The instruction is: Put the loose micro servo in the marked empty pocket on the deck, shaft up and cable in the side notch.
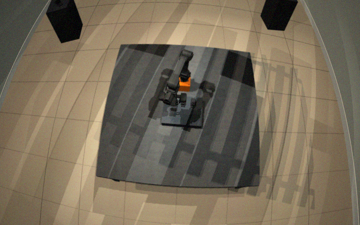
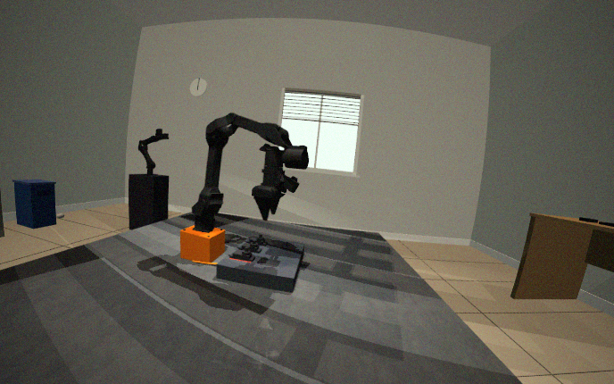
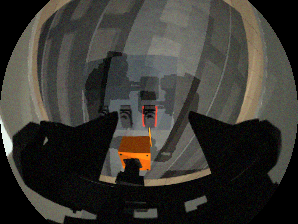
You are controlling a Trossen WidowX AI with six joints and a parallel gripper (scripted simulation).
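Overhead, pincer [image 2: 266, 212] open, empty, above deck [image 2: 285, 267].

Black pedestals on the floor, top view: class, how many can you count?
2: one pedestal at the upper left, one pedestal at the upper right, both beyond the table. Others may lie outside the frame.
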